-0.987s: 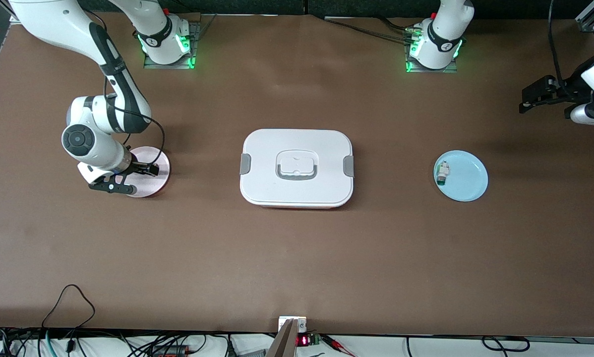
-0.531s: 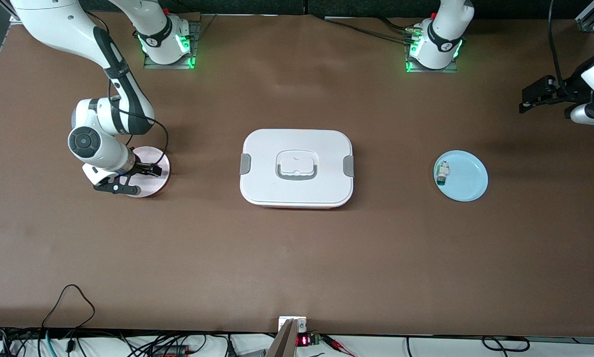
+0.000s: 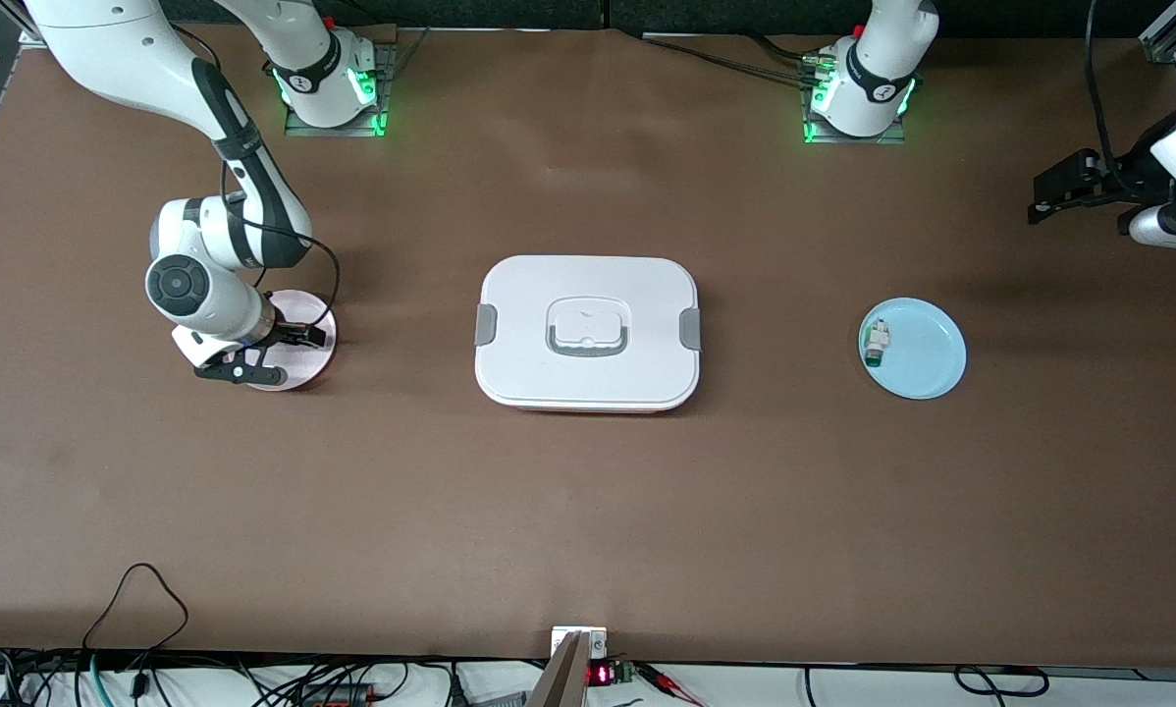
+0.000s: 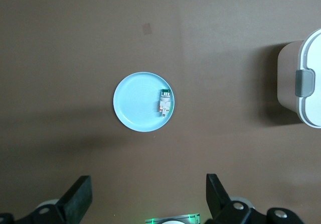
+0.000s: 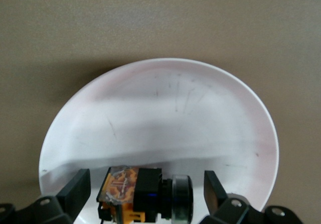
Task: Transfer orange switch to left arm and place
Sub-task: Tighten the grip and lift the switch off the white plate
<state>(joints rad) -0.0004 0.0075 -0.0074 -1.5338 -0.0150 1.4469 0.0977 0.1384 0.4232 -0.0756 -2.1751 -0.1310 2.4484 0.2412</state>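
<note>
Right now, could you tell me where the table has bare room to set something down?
Bare brown table lies between the box and the blue plate, and nearer the front camera than both. The pink plate is crowded: the open right gripper straddles the orange switch.

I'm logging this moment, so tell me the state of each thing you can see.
Large white lidded box: closed, clips down.
Small black-and-orange switch: lying on pink plate, between open fingers.
Right gripper: open, low over plate.
Left gripper: open, waiting.
White-and-green component: on blue plate.
</note>
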